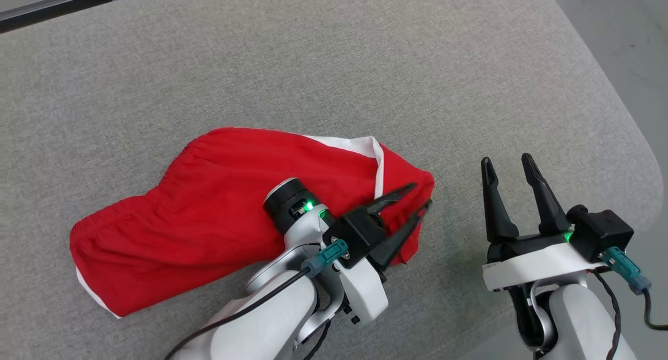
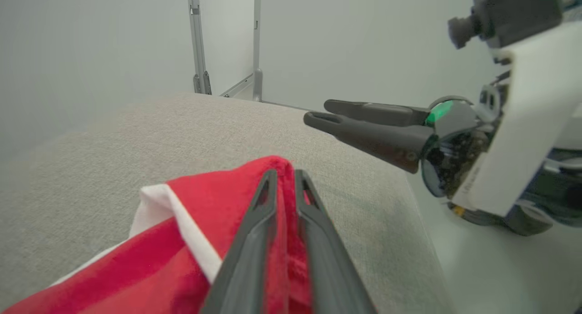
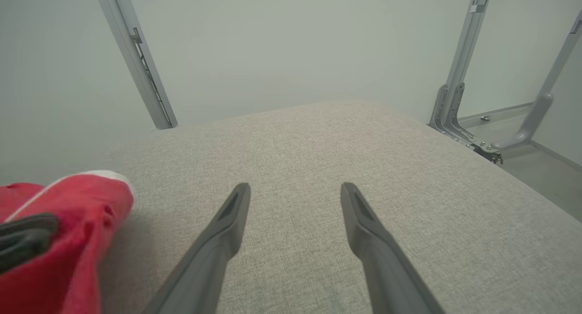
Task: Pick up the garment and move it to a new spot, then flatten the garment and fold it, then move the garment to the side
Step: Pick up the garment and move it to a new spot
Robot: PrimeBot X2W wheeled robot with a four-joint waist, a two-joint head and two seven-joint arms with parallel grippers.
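A red garment (image 1: 209,203) with white trim lies crumpled on the grey fabric surface (image 1: 313,62), stretching from lower left to centre. My left gripper (image 1: 420,194) is at its right end, shut on a fold of the red cloth; the left wrist view shows the garment (image 2: 136,268) pinched between the nearly closed fingers of the left gripper (image 2: 285,173). My right gripper (image 1: 504,159) hovers open to the right of the garment, apart from it, over bare surface. In the right wrist view the right gripper (image 3: 295,186) holds nothing, and the garment (image 3: 68,214) sits at the left.
The padded surface has a rounded right edge (image 1: 642,141) with pale floor (image 1: 626,26) beyond it. Grey metal frame legs (image 3: 459,109) stand behind the far edge. Bare surface extends above and to the left of the garment.
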